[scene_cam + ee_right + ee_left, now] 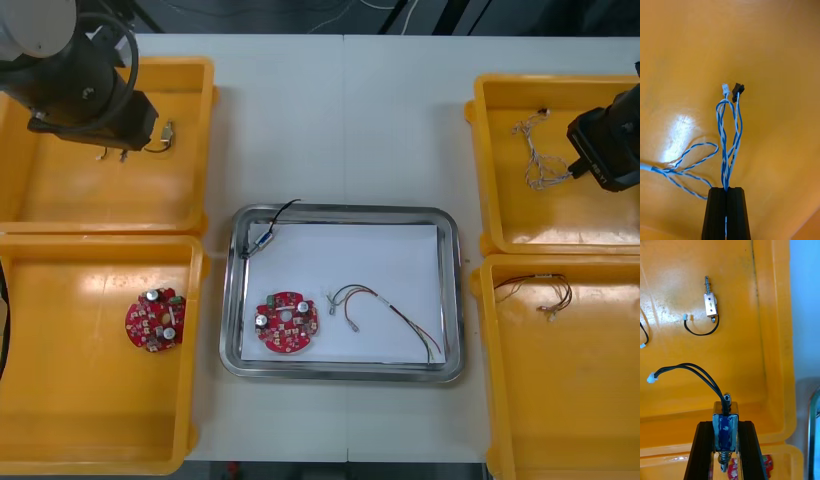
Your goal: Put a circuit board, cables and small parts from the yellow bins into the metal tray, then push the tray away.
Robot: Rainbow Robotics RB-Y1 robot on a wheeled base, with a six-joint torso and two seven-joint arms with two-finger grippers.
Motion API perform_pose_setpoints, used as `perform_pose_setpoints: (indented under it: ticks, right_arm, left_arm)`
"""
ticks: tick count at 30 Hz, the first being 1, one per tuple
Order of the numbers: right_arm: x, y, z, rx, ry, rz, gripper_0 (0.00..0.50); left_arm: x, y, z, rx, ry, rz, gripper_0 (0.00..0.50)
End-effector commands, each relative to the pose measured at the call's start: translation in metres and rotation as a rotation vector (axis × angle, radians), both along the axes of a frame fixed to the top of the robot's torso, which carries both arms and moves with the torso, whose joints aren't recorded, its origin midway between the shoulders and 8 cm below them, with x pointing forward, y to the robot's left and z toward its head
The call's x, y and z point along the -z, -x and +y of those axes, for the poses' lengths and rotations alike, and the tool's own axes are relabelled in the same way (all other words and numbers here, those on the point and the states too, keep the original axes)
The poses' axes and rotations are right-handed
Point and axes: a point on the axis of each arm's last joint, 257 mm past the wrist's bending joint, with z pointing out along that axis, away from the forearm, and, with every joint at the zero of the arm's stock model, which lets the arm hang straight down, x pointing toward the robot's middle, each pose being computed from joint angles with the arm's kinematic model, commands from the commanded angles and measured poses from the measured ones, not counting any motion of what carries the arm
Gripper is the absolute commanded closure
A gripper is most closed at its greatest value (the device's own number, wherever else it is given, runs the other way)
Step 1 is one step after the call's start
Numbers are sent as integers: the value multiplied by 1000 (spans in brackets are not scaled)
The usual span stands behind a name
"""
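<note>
Sitting at the middle of the desk (300, 120) in the front view, the metal tray (390, 255) holds a red circuit board (287, 322). Right wrist view: the right pincer (726, 189) is closed on a blue and white cable (728, 142) over the far-right corner's yellow bin (782, 75). Left wrist view: the left pincer (725, 423) clamps a small metal part (725, 431).

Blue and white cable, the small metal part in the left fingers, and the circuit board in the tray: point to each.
Blue and white cable (726, 179): right wrist view, where its strands merge.
Small metal part (725, 423): left wrist view, its blue-wrapped body.
Circuit board (285, 330): front view, its red face.
</note>
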Motion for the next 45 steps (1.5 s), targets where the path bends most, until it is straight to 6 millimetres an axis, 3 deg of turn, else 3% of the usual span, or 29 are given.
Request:
perform_pose_setpoints:
  ticks: [1,14,21,27,33,45]
  right_arm:
    - [-34,6,-19,43,14,-35,500]
    - [-78,31,-9,-55,64,-39,500]
    - [-93,53,-15,-173,178,-54,500]
    - [-114,60,-15,-285,261,-132,500]
    - [-128,73,11,-428,296,-221,500]
    - [-132,102,98,-940,452,-245,500]
  left_arm:
    - [-12,3,-32,2,73,-49,500]
    - [-17,13,-83,25,129,-84,500]
    - [-15,18,-91,36,140,-95,500]
    - [-14,19,-92,41,142,-90,500]
    - [-14,20,-93,41,148,-90,500]
    - [-15,20,-92,32,154,-90,500]
